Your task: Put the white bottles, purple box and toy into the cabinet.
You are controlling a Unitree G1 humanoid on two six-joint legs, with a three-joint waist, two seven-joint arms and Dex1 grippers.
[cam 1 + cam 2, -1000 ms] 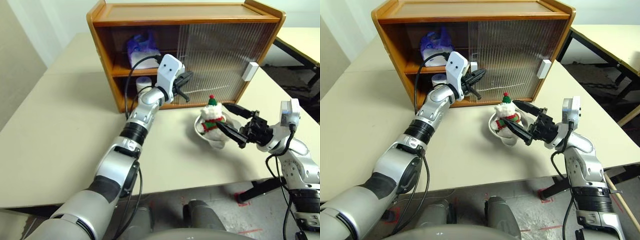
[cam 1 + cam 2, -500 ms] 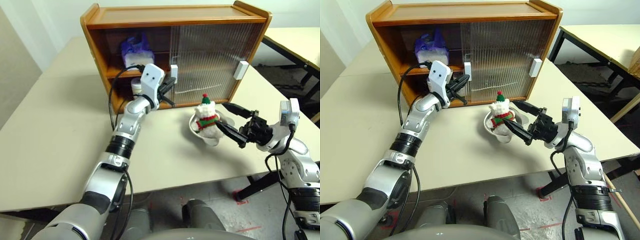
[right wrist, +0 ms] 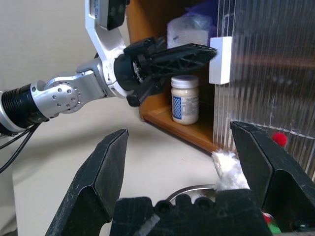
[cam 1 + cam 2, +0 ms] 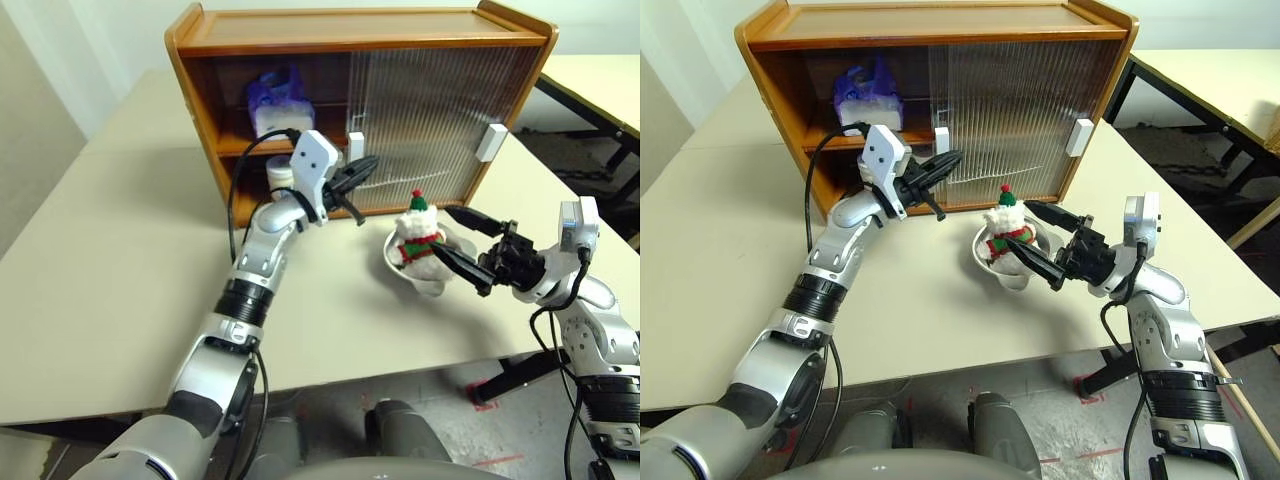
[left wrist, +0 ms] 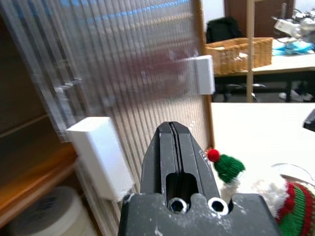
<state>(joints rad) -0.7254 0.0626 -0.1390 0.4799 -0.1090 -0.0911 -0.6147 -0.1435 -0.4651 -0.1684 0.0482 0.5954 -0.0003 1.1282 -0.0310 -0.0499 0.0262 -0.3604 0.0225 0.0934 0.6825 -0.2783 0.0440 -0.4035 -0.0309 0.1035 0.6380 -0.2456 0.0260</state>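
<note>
Beige tabletop, cabinet (image 4: 440,110) at far side: toy (image 4: 418,238) awaiting pickup.
Left gripper (image 4: 362,168) shut, empty, by sliding door handle (image 4: 354,148). Right gripper (image 4: 462,240) wide open, holding nothing, flanking toy in metal bowl (image 4: 398,272). Advised: advance, close on plush body, not bowl rim. Purple box (image 4: 280,100), one white bottle (image 4: 281,172) shelved.

No words or numbers can be read anywhere. The white bottle (image 3: 185,100) in the cabinet (image 4: 300,30) has a label with a blue patch, but its print is too small to make out. The purple box (image 4: 277,100) has small blue marks that do not read as letters. The toy (image 4: 418,236), the bowl (image 4: 400,272) and the door handles (image 4: 492,141) have no writing on them.
</note>
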